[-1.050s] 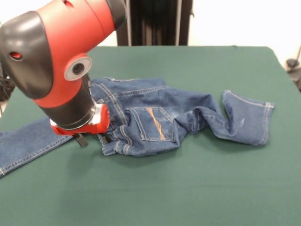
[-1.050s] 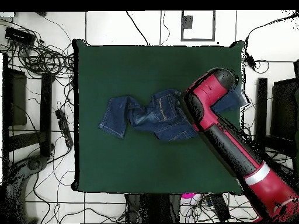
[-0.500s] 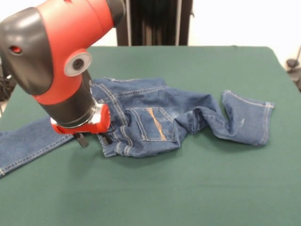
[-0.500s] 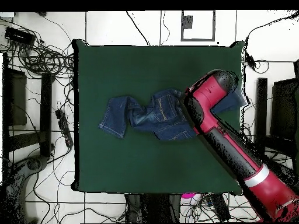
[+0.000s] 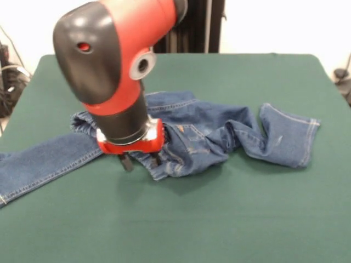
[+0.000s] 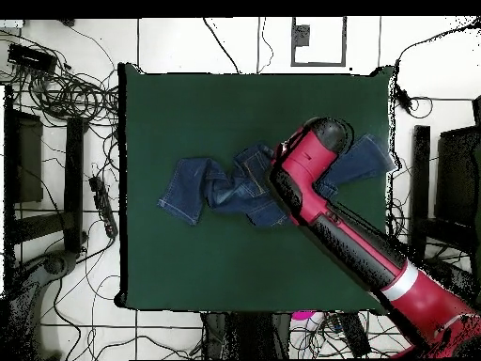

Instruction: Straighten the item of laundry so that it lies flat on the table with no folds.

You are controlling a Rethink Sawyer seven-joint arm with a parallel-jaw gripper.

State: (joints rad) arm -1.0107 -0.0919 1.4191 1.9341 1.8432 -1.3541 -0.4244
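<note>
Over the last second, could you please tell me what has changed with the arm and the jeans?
The gripper has slid rightward in the front view, dragging the waist end of the jeans with it, so the seat is now bunched and the stitched pocket mostly folded under. The long leg at the left and the folded leg at the right have stayed put on the table.

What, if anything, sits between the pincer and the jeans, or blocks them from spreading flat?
Nothing visible. The pincer is already at the bunched edge of the jeans, and the green table around them carries no other object.
</note>
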